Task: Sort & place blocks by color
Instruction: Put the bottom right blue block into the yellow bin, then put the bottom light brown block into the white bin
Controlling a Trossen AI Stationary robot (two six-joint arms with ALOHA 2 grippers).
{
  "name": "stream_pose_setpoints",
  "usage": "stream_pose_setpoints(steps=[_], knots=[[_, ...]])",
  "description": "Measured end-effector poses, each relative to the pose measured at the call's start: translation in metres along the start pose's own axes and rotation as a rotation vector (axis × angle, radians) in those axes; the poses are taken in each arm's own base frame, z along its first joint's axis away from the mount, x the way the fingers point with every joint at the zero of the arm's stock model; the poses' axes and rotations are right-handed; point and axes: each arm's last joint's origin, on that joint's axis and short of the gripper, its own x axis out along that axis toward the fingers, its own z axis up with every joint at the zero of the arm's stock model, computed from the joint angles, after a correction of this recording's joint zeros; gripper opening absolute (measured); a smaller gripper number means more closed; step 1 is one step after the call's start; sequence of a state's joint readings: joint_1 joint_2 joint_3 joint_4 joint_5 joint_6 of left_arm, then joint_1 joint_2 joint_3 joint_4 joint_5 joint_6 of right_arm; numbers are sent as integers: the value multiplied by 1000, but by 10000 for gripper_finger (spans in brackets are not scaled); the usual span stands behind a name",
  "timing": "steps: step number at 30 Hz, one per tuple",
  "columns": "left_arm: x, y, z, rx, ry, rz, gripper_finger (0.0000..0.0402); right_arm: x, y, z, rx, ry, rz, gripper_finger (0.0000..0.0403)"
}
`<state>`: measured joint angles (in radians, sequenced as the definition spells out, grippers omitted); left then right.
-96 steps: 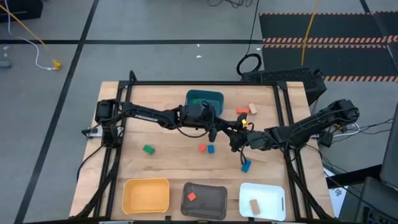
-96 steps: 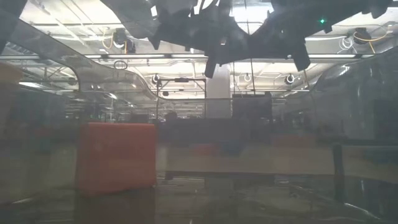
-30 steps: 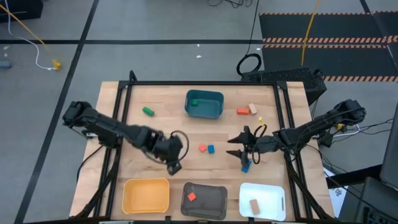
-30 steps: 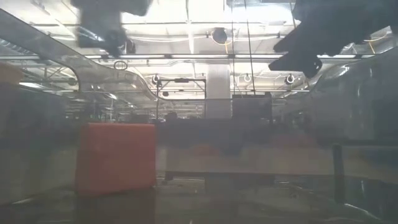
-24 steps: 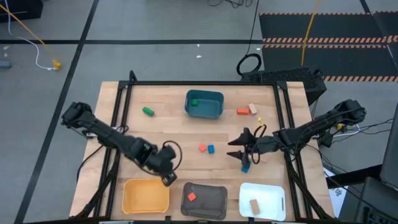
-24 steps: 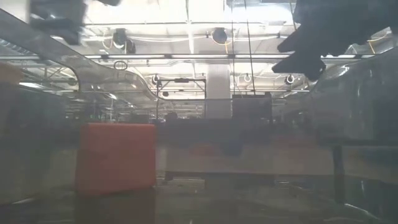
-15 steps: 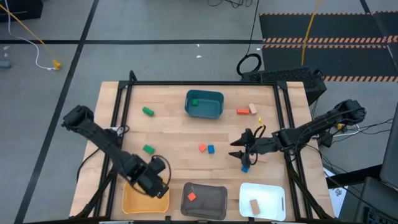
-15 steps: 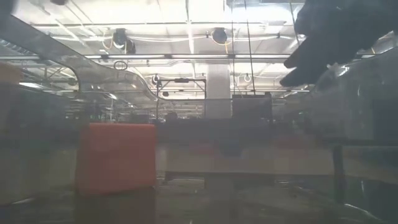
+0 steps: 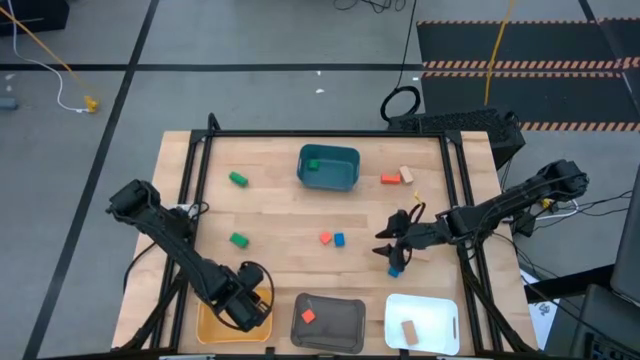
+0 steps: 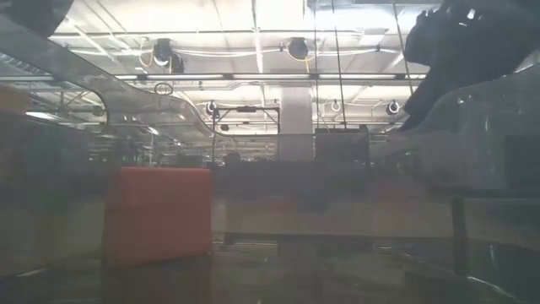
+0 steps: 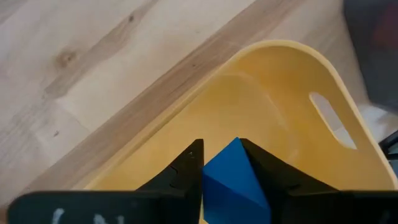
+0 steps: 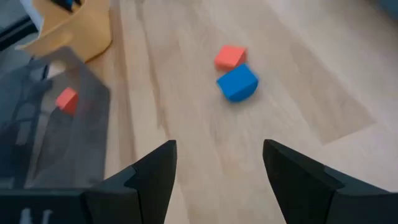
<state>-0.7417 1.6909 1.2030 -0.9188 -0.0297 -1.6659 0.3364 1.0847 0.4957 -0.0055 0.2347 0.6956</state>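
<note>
My left gripper [image 9: 247, 305] hangs over the yellow tray [image 9: 215, 318] near the table's front edge, shut on a blue block [image 11: 231, 179]. My right gripper [image 9: 386, 245] stands open at the table's right middle, above another blue block [image 9: 393, 268] that lies on the wood. Ahead of its fingers [image 12: 219, 149] a red block [image 12: 230, 57] and a blue block [image 12: 237, 83] lie side by side. Two green blocks [image 9: 238, 179] [image 9: 238, 240] lie on the left half of the table. A red bar [image 9: 390, 179] and a tan block [image 9: 406, 175] lie at the far right. My left gripper pinches the blue block between its two fingers, one on each of two opposite sides [image 11: 210, 180]. The fingers point down from above. The block is lifted clear over the yellow tray's floor [image 11: 249, 106], one corner sticking out past the fingertips.
A teal tray [image 9: 345, 178] at the far middle holds a green block [image 9: 312, 165]. Along the front edge, a grey tray [image 9: 335, 325] holds a red block [image 9: 307, 316] and a white tray [image 9: 435, 315] holds a tan block [image 9: 408, 331].
My left gripper has swung from the table's middle toward the near edge and now hangs over the yellow tray, still carrying the blue block. My right gripper has sunk a little toward the blue block beneath it.
</note>
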Motion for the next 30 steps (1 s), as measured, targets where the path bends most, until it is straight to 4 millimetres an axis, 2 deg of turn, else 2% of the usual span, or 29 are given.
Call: stream_pose_setpoints(steps=[7, 12, 16, 19, 22, 27, 30], knots=[[0, 0, 1, -1, 7, 2, 195, -3, -3, -2, -33, 39, -5, 231], [-5, 0, 12, -65, 82, -10, 244, -18, -12, 1, -20, 88, -35, 231], [-17, 2, 27, -61, 41, -61, 256, -40, -15, 15, 0, 126, -105, 231], [-30, 5, 41, -32, -56, -104, 257, -51, -17, 21, 14, 149, -141, 231], [-41, 9, 55, -3, -182, -129, 257, -52, -23, 14, 48, 220, -208, 231], [-54, 16, 77, 54, -335, -132, 257, -52, -36, -5, 124, 444, -397, 231], [-59, 20, 90, 90, -391, -118, 257, -47, -35, -10, 188, 536, -406, 231]])
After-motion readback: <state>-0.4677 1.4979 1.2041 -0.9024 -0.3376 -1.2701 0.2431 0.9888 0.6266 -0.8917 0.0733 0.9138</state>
